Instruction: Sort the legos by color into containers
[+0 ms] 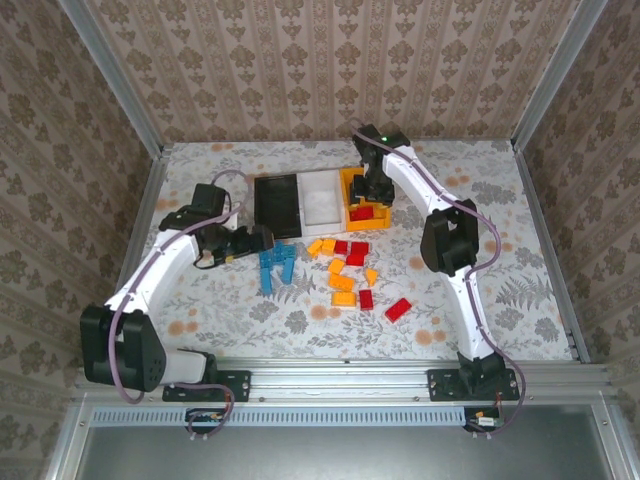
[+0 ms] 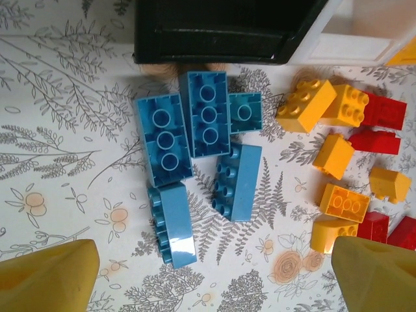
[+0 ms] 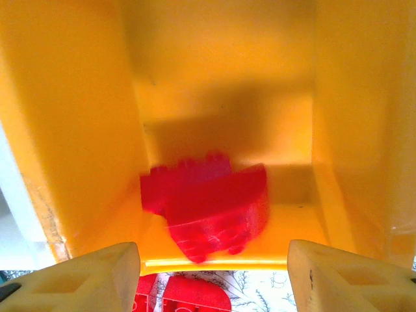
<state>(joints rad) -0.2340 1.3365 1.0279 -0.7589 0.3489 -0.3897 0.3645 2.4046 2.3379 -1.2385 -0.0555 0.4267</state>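
Black [image 1: 278, 205], white [image 1: 322, 198] and orange-yellow [image 1: 347, 200] containers stand joined in a row. My right gripper [image 1: 376, 190] hangs open over the orange-yellow bin [image 3: 65, 130]. A blurred red lego [image 3: 208, 205] lies inside that bin, beyond the fingertips [image 3: 97, 276] and free of them. Several blue legos [image 2: 195, 140] lie in a cluster in front of the black bin [image 2: 221, 29]. My left gripper [image 2: 214, 279] is open just short of them, with nothing between its fingers [image 2: 49, 279]. Orange legos [image 1: 340, 275] and red legos [image 1: 398, 308] are scattered at mid-table.
Orange bricks [image 2: 305, 107] and red bricks [image 2: 383, 110] lie close to the right of the blue cluster. Another red brick [image 3: 195, 299] sits on the table just in front of the orange-yellow bin. Patterned walls enclose the table on three sides.
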